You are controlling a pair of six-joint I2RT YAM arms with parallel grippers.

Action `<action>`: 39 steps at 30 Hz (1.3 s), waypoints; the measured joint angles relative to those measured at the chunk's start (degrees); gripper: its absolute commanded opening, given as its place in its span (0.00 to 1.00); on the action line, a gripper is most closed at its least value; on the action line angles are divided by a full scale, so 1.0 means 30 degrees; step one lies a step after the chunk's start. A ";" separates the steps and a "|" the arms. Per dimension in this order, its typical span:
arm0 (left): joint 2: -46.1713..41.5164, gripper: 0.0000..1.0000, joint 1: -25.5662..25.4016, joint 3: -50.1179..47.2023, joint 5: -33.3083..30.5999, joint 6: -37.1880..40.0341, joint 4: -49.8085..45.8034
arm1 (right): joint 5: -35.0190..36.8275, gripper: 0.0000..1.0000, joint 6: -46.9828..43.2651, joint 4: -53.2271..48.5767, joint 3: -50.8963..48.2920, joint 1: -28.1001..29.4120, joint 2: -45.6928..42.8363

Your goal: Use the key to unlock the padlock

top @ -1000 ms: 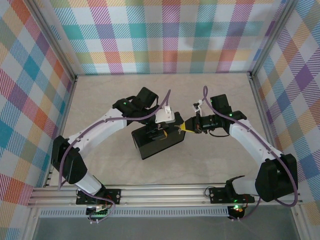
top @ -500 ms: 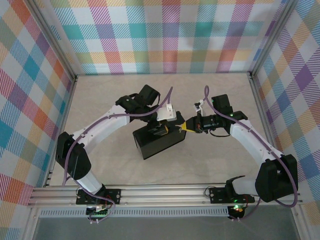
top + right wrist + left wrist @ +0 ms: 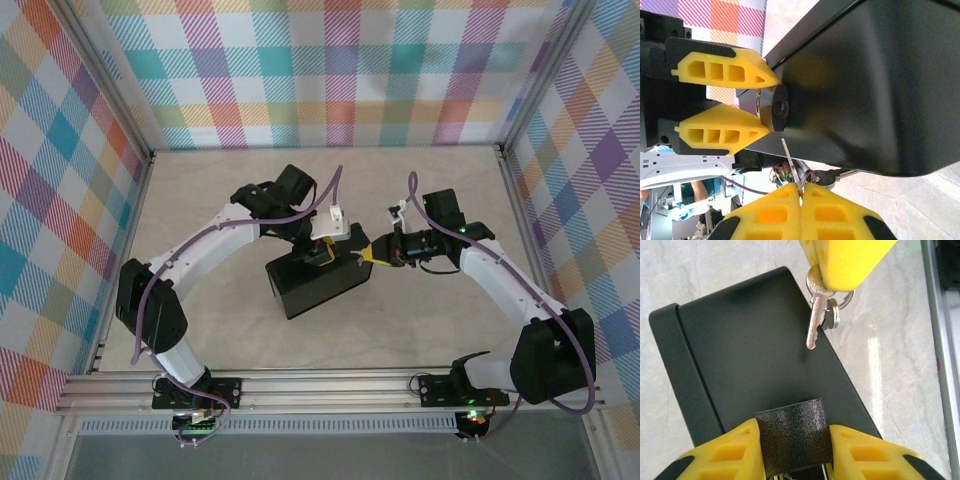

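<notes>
The padlock [image 3: 792, 432], a dark speckled block, hangs over the middle of a black box [image 3: 750, 355]. My left gripper [image 3: 793, 445] is shut on it, a yellow finger pressed to each side. In the right wrist view the padlock [image 3: 776, 107] shows its round keyhole face between the left fingers [image 3: 725, 72]. My right gripper [image 3: 801, 190] is shut on the key [image 3: 790, 159], a thin silver blade on a ring with a second key. The key tip points toward the padlock, a short way below the keyhole and not touching it. From above, both grippers [image 3: 322, 256] [image 3: 368, 253] meet over the box, toward its right end.
The black box [image 3: 315, 285] lies mid-table on a pale marbled surface. Checkered walls close off the left, right and far sides. A metal rail [image 3: 940, 340] runs along the right of the left wrist view.
My left jaws have closed from wide open onto the padlock, and the left wrist has shifted slightly. The right gripper and key have stayed in place.
</notes>
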 measured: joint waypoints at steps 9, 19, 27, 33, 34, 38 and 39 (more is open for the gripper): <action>-0.0007 0.22 0.1027 -0.0204 0.2572 0.0233 0.0044 | -0.0080 0.00 0.0233 -0.0146 0.0459 0.0000 0.0058; -0.0619 0.23 0.1304 -0.1129 0.4277 0.0408 0.0117 | -0.0736 0.00 0.0568 0.0044 0.1020 0.0270 0.1224; -0.1071 0.23 0.1304 -0.1996 0.4146 0.0197 0.0874 | -0.1872 0.00 0.1290 0.0051 0.2113 0.0291 0.2244; -0.1792 0.24 0.1304 -0.2594 0.3432 0.0219 0.1202 | -0.2317 0.01 0.2477 0.0000 0.2273 0.0510 0.2834; -0.1902 0.24 0.1304 -0.2645 0.3315 0.0233 0.1202 | -0.2390 0.01 0.2754 -0.0015 0.2288 0.0546 0.2849; -0.2113 0.25 0.1304 -0.2827 0.3126 0.0299 0.1304 | -0.2681 0.00 0.3461 -0.0138 0.2739 0.0750 0.3024; -0.2164 0.25 0.1304 -0.2951 0.3111 0.0306 0.1457 | -0.2688 0.00 0.3548 -0.0270 0.2980 0.0831 0.3111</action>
